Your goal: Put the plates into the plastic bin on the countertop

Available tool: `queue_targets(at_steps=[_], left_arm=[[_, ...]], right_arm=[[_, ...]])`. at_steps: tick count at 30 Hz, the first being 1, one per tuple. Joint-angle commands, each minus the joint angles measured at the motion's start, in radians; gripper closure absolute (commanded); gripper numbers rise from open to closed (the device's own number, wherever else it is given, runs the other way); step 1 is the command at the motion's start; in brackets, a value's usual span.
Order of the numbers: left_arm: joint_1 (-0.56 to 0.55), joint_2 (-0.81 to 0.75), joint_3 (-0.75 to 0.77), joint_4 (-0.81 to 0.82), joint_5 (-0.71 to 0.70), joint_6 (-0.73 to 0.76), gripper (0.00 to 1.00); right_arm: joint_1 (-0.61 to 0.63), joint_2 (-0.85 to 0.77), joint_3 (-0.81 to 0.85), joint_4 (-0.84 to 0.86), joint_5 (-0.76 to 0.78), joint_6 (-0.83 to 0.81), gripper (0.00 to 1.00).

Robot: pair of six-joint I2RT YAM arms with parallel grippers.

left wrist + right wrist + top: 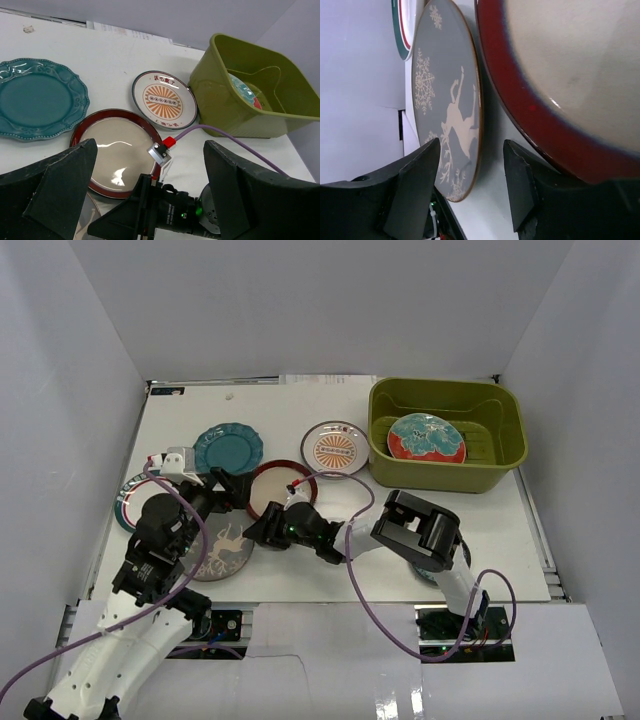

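One red-and-teal plate (426, 437) lies inside the plastic bin (450, 478) at the countertop's (500, 530) far right, seen from above; others sit close together to its left. The right gripper (254, 530) reaches low between the red-rimmed tan plate (272, 490) and the grey plate (222, 552). Left wrist view: the left gripper (150, 146), jaws wide apart and empty, hovers over the tan plate. Right wrist view: jaws apart, empty, beside both rims. A pickup seems in hand; next, probably pinch one rim, lift clear of neighbours, cross open counter to the bin.
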Motion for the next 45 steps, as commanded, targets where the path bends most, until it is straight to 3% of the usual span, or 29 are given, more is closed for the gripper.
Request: queue_targets(at_steps=[1,12,18,26,31,35,40,41,45], left_arm=[[0.004,-0.008,-0.005,0.007,0.004,0.004,0.02],[0.004,-0.022,-0.007,0.006,-0.005,0.023,0.02],[0.004,-0.03,-0.005,0.006,-0.013,0.018,0.02],[0.004,-0.028,0.003,0.009,-0.066,-0.01,0.02],[0.007,-0.088,0.007,0.022,-0.135,-0.007,0.02],[0.009,-0.102,-0.01,0.029,-0.131,-0.02,0.02],[0.007,-0.103,-0.031,0.016,-0.076,-0.077,0.02],[0.007,-0.102,-0.039,0.019,-0.045,-0.108,0.02],[-0.004,-0.071,-0.045,0.027,0.016,-0.152,0.02]], right_arm=[[0.01,0.053,0.057,0.027,0.008,0.077,0.41],[0.037,0.07,0.052,0.025,0.01,0.099,0.92],[0.046,-0.127,-0.082,0.082,0.053,0.013,0.92],[0.018,-0.528,-0.26,0.039,0.125,-0.193,0.92],[-0.156,-0.814,-0.298,-0.083,0.053,-0.273,0.92],[-0.403,-1.012,-0.187,-0.279,0.045,-0.403,0.92],[-0.77,-1.096,-0.122,-0.476,-0.044,-0.447,0.92],[-0.881,-1.097,-0.098,-0.508,-0.048,-0.467,0.92],[-1.124,-1.045,-0.058,-0.574,-0.148,-0.481,0.92]])
